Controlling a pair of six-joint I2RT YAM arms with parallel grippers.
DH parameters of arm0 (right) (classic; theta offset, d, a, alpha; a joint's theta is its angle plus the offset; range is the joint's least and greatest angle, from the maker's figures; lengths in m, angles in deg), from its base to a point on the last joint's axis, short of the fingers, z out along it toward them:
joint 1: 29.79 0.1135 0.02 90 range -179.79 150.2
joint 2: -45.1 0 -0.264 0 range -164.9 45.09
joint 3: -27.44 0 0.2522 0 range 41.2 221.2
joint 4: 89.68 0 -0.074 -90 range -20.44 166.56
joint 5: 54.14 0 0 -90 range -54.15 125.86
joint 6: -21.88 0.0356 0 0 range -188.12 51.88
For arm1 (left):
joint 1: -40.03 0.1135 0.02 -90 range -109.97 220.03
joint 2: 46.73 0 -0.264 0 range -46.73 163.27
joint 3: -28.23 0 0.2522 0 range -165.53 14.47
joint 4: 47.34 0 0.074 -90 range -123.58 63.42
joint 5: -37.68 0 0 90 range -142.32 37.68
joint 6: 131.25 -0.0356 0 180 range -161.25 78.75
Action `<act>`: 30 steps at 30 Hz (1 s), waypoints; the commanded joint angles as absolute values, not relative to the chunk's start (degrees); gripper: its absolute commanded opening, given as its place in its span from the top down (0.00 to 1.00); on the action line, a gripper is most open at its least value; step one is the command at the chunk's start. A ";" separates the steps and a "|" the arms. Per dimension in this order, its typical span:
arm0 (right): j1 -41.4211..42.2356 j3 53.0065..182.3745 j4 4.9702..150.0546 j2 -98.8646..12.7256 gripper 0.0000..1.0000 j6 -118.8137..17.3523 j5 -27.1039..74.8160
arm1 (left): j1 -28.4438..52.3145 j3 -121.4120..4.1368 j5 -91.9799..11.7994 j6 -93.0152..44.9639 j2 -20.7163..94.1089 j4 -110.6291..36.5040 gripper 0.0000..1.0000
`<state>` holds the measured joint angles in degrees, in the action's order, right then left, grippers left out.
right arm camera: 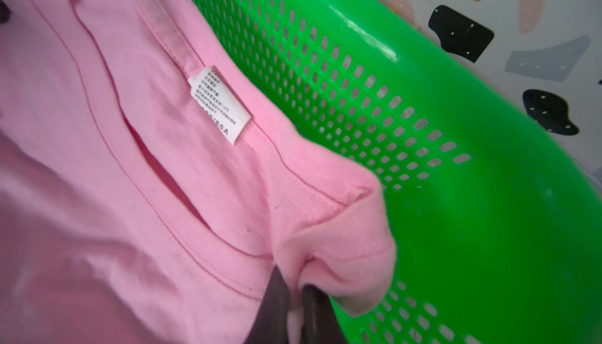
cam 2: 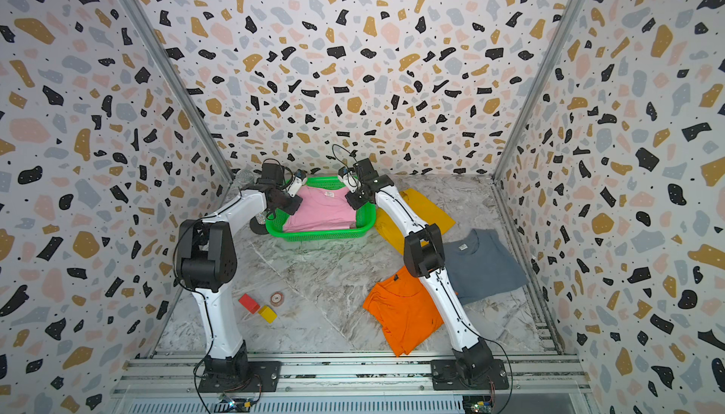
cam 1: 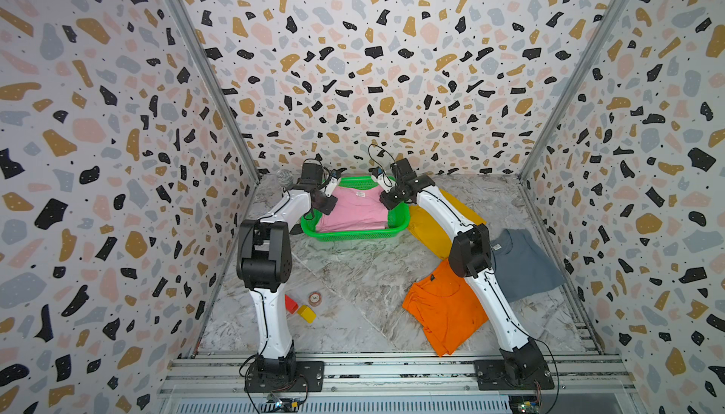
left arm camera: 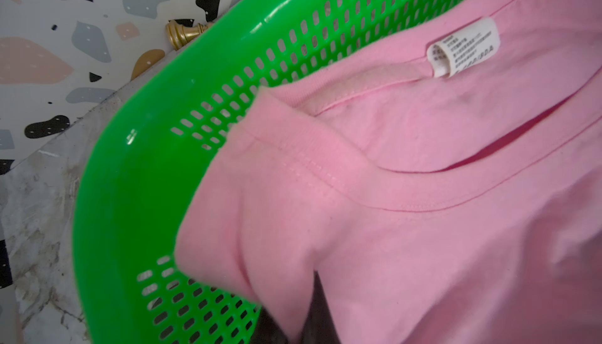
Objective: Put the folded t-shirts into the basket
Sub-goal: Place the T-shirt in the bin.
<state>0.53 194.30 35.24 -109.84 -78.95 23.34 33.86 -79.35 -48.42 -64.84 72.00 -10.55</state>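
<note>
Pink tee (cam 1: 355, 212) sits in the basket (cam 1: 353, 236), left end effector (left arm camera: 291, 332) and right end effector (right arm camera: 294, 309) each clenched on a collar-side corner (seemingly to keep the fold flat).

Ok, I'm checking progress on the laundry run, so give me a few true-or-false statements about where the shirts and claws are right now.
1. The pink t-shirt is inside the basket. True.
2. The orange t-shirt is in the basket too. False: it lies out on the table.
3. The right claw is shut on a corner of the pink t-shirt. True.
4. The yellow t-shirt is stacked on the pink one. False: it lies on the table beside the basket.
</note>
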 commanded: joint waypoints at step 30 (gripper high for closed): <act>-0.53 168.92 32.70 -80.18 0.47 -85.81 19.01 | 32.75 -75.56 -38.65 -59.56 55.00 -1.96 0.44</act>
